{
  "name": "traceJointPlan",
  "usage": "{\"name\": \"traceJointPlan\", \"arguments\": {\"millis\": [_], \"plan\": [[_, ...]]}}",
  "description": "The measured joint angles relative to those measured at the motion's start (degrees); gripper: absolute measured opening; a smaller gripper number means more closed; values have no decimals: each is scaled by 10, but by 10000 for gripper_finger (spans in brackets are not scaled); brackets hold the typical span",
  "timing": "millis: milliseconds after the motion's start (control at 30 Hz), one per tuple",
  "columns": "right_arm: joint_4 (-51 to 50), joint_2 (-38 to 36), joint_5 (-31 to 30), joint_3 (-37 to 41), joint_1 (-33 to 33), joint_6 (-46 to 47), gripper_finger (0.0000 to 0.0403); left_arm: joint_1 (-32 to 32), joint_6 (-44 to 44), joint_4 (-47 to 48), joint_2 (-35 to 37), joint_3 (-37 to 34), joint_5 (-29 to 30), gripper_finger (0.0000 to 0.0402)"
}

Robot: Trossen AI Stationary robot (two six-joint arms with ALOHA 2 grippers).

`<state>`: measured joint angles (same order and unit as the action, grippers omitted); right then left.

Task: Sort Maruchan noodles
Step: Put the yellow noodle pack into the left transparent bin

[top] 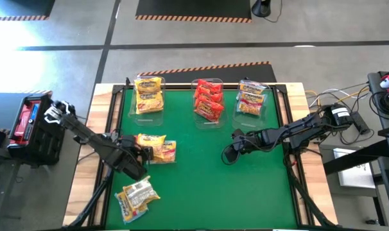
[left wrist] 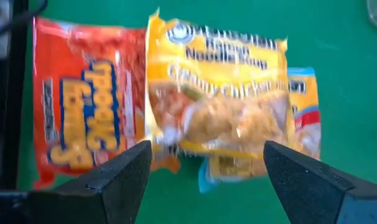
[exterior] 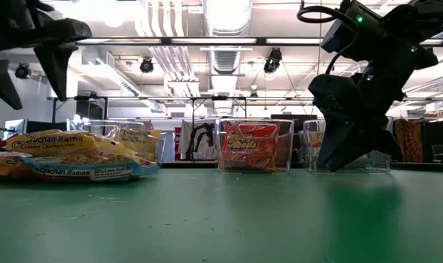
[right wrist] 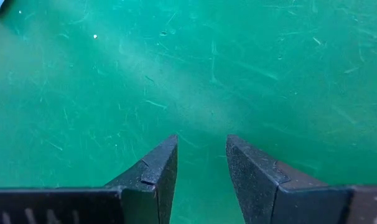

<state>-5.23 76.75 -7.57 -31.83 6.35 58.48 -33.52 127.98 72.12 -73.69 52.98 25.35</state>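
Left gripper (top: 143, 154) hangs spread wide over the loose noodle packs (top: 157, 147) near the mat's (top: 201, 186) left edge; right gripper (top: 232, 153), fingers narrowly apart and empty, hovers over bare mat.

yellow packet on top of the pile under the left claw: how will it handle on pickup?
The yellow packet looks crinkly and glossy, so probably slippery and somewhat floppy at its edges. It lies across a red packet, so lifting may drag that one. The open left claw hangs above it.
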Motion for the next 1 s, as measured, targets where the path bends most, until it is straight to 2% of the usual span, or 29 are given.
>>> {"name": "traceJointPlan", "arguments": {"millis": [200, 333, 533, 700, 833, 1000], "plan": [[0, 0, 0, 0, 0, 0, 128, 60, -105, -28, 73, -66, 29, 293], [0, 0, 0, 0, 0, 0, 128, 115, -208, -77, 134, -127, 40, 293], [0, 0, 0, 0, 0, 0, 128, 194, -382, -202, 253, -235, 33, 293], [0, 0, 0, 0, 0, 0, 128, 245, -465, -264, 333, -289, 13, 293], [1, 0, 0, 0, 0, 0, 128, 282, -490, -264, 350, -302, 10, 293], [0, 0, 0, 0, 0, 0, 128, 313, -494, -261, 321, -302, 5, 293]]}}
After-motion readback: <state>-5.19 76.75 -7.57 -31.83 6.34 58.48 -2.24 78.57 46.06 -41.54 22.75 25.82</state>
